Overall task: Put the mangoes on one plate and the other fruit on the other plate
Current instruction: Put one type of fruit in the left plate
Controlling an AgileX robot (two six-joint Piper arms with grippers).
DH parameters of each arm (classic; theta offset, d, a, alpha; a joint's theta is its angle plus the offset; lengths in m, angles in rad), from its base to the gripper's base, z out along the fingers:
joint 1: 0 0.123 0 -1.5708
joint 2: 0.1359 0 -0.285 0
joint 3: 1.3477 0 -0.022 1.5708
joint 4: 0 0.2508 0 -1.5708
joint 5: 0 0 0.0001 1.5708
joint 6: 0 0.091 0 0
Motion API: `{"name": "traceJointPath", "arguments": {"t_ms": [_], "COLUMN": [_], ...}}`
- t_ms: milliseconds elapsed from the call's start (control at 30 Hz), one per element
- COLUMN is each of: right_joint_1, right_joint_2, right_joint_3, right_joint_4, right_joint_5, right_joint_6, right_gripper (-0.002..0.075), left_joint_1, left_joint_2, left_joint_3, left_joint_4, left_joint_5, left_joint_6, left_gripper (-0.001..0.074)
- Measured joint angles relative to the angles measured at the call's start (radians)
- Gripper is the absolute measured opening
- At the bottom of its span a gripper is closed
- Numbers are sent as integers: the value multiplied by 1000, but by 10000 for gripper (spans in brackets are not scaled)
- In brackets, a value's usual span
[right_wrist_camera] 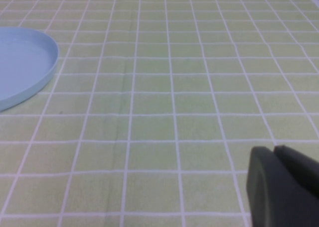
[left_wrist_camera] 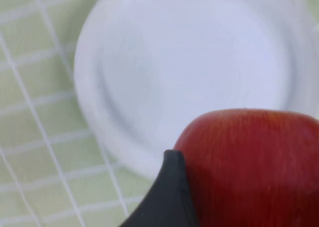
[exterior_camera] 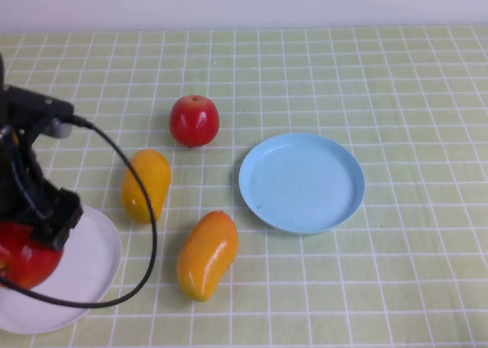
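Looks like a robot lab test bench, not a home or kitchen.
Table (exterior_camera: 396,73) is covered edge to edge with a pale green cloth in a white grid, backed by a bare white wall (exterior_camera: 244,1). Props are staged and spread out: two red apples, two mangoes, a light blue plate (exterior_camera: 301,182) and a white plate (exterior_camera: 91,264), no cutlery, no appliances, no furniture. A black robot arm (exterior_camera: 30,188) with a loose black cable (exterior_camera: 141,188) hangs over the white plate. Wrist views show only the same cloth and plates, and a red apple in the left gripper.
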Motion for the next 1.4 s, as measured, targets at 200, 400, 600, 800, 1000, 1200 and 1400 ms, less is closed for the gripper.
{"name": "traceJointPath", "arguments": {"t_ms": [200, 400, 600, 800, 1000, 1200, 1400], "right_joint_1": [0, 0, 0, 0, 0, 0, 0], "right_joint_2": [0, 0, 0, 0, 0, 0, 0], "right_joint_3": [0, 0, 0, 0, 0, 0, 0], "right_joint_4": [0, 0, 0, 0, 0, 0, 0], "right_joint_5": [0, 0, 0, 0, 0, 0, 0], "right_joint_6": [0, 0, 0, 0, 0, 0, 0], "right_gripper": [-16, -16, -16, -16, -16, -16, -16], "left_joint_1": [88, 94, 94, 94, 94, 94, 81], "left_joint_2": [-20, -20, 16, 42, 20, -7, 53], "left_joint_3": [154, 197, 197, 197, 195, 82, -70], "left_joint_4": [10, 14, 14, 28, 55, -61, -178], "left_joint_5": [-97, -210, -206, -214, -209, -195, -303], "left_joint_6": [-10, -12, -14, -20, -20, -20, 22], "left_gripper": [596, 596, 651, 668, 668, 668, 668]}}
